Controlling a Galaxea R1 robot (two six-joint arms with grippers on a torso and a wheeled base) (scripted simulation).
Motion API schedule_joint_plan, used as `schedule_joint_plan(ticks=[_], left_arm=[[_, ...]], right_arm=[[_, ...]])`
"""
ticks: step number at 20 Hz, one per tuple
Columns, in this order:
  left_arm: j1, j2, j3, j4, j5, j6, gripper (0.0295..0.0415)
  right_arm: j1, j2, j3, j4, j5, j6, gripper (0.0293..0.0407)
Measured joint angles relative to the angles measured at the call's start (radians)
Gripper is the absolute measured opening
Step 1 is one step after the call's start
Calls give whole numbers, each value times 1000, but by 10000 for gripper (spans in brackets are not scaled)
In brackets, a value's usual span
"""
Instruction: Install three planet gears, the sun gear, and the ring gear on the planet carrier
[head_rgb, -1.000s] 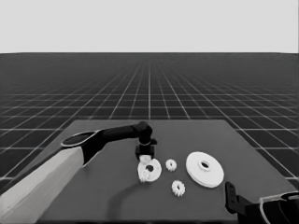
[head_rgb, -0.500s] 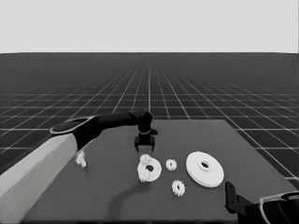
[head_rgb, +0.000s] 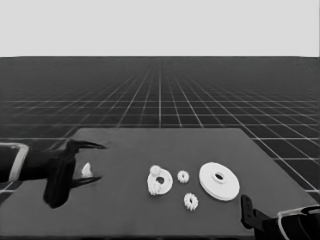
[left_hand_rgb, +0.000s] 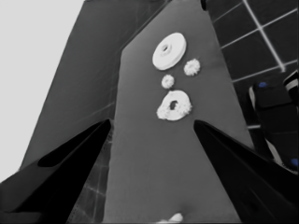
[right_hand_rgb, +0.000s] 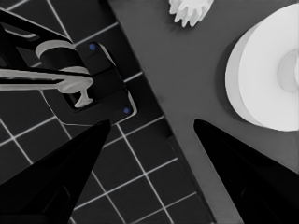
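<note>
The smaller round part (head_rgb: 160, 181) lies at the table's middle with two small gears resting on its face; the left wrist view shows it too (left_hand_rgb: 174, 105). Two more gears lie loose, one (head_rgb: 183, 176) just right of it and one (head_rgb: 190, 201) nearer the front edge. The larger round part (head_rgb: 219, 180) lies flat to the right, large in the right wrist view (right_hand_rgb: 266, 88). My left gripper (head_rgb: 94, 162) hangs open over the table's left end, holding nothing. My right gripper (head_rgb: 246, 207) waits open at the lower right corner.
A thin white piece (head_rgb: 87, 170) lies on the table between the left gripper's spread fingers, not held. Past the table's corner, the right wrist view shows dark machinery (right_hand_rgb: 93, 79) with blue lights and a loose gear (right_hand_rgb: 190, 10) near the larger round part.
My left arm has drawn back from above the smaller round part to the table's left end. The parts on the table have not shifted. The right arm stayed put.
</note>
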Motion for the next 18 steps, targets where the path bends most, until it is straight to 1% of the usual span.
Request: schedule_joint_plan(ticks=[1,2,3,4,5,7,10,11,12,13,15,18], left_arm=[[-1,-3,3,0,-2,4,385],[-1,-5,5,1,-3,6,385],[-2,-7,7,1,-3,7,385],[-2,-7,7,1,-4,8,385],[-2,-8,8,1,-4,8,385],[-2,-8,8,1,-4,9,385],[-2,-8,8,1,-4,9,385],[-2,-8,8,1,-4,9,385],[-2,-8,8,1,-4,9,385],[-2,-8,8,1,-4,9,385],[-2,-8,8,1,-4,9,385],[-2,-8,8,1,-4,9,385]], right_arm=[[284,336,-177,230,-385,484,397],[365,659,-466,377,-426,803,393],[374,795,-701,438,-389,886,389],[373,870,-861,473,-365,912,387],[372,916,-965,495,-351,919,386],[370,962,-1074,517,-338,918,385],[369,984,-1125,527,-334,915,385],[295,998,-1168,452,-302,893,385],[240,1011,-1207,410,-279,874,385],[211,1021,-1236,388,-263,861,385],[187,1032,-1266,369,-247,846,385],[178,1036,-1279,361,-240,840,385]])
